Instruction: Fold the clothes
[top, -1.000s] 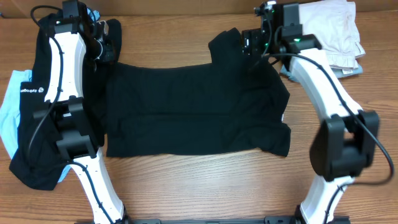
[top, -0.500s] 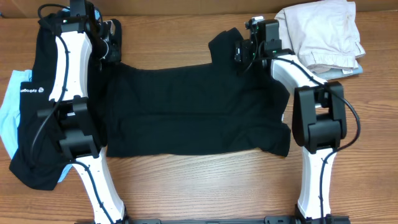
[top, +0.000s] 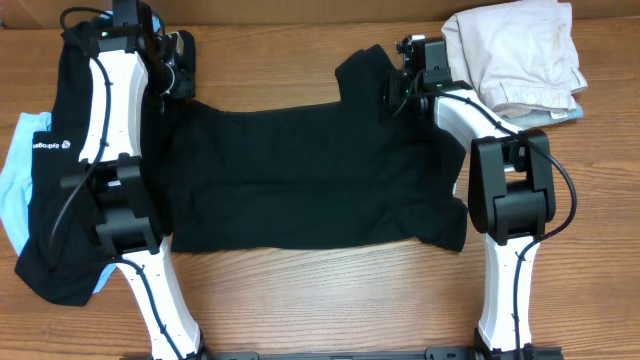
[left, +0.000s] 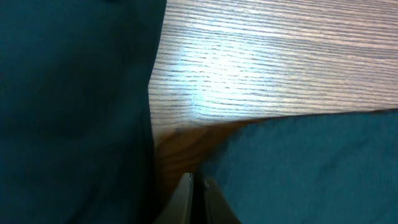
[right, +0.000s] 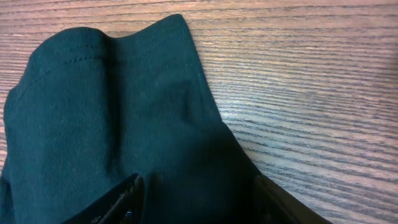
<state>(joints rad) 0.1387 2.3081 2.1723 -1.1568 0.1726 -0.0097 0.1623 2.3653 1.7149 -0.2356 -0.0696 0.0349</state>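
A black T-shirt (top: 310, 175) lies spread flat across the middle of the table, sleeves toward the far edge. My left gripper (top: 176, 78) is at the shirt's far left corner. In the left wrist view its fingers (left: 198, 186) are shut together on the shirt's corner, holding it up off the table. My right gripper (top: 393, 85) is at the far right sleeve. In the right wrist view its jaws (right: 199, 193) are part open, down over the black sleeve (right: 112, 106).
A pile of beige clothes (top: 520, 50) lies at the far right corner. A second black garment (top: 45, 220) and a light blue one (top: 12, 175) lie at the left edge beside the left arm. Bare wood (top: 330, 300) runs along the front.
The right arm has swung its elbow in from the right and its gripper has shifted slightly left onto the sleeve. The left gripper has hardly moved.
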